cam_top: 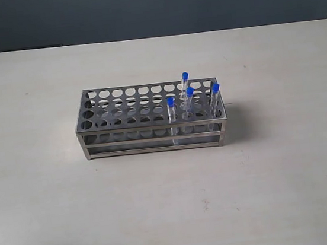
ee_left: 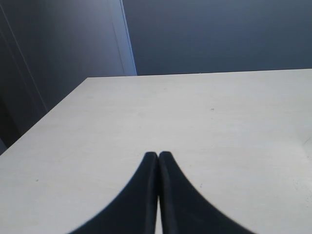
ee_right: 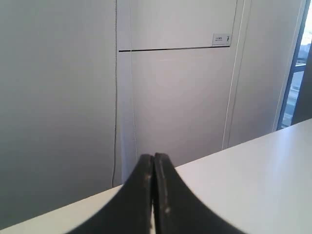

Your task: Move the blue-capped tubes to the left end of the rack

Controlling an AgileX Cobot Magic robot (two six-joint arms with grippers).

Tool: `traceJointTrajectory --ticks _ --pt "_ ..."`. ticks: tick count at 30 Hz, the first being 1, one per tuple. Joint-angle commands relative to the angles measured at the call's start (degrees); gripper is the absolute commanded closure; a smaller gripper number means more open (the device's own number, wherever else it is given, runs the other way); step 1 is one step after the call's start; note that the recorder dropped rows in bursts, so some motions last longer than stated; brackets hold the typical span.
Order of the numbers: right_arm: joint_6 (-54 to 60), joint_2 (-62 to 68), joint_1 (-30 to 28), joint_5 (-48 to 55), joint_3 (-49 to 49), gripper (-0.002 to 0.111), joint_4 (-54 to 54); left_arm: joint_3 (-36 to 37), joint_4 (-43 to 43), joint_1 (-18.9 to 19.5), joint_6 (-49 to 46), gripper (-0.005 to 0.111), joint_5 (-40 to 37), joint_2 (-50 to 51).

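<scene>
Left gripper [ee_left: 158, 155] closed, tips together, over table [ee_left: 219, 122]. Right gripper [ee_right: 154, 156] likewise closed, facing pale wall panel [ee_right: 180, 97]; small label [ee_right: 222, 39] upper right of that view, print too small to read. Rack [cam_top: 153, 137] at centre of exterior frame; four blue-capped tubes [cam_top: 190, 92] upright in its right end.

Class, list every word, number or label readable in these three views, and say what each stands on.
Small sign on the white wall panel: too small and blurred to read.
No readable text shows on the rack, the blue-capped tubes or the table.
</scene>
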State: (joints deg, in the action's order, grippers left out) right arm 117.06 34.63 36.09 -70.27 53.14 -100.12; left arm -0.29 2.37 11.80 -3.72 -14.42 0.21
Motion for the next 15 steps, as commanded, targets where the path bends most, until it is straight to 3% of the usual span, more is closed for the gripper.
traceJointTrajectory --ticks 1,15 --pt "-2.8 0.0 0.0 0.3 0.1 0.109 0.2 0.3 0.1 -0.4 0.2 0.106 0.7 -0.2" --pt "-2.8 1.3 0.0 0.3 0.1 0.109 0.2 0.3 0.2 -0.5 0.2 0.106 0.7 -0.2"
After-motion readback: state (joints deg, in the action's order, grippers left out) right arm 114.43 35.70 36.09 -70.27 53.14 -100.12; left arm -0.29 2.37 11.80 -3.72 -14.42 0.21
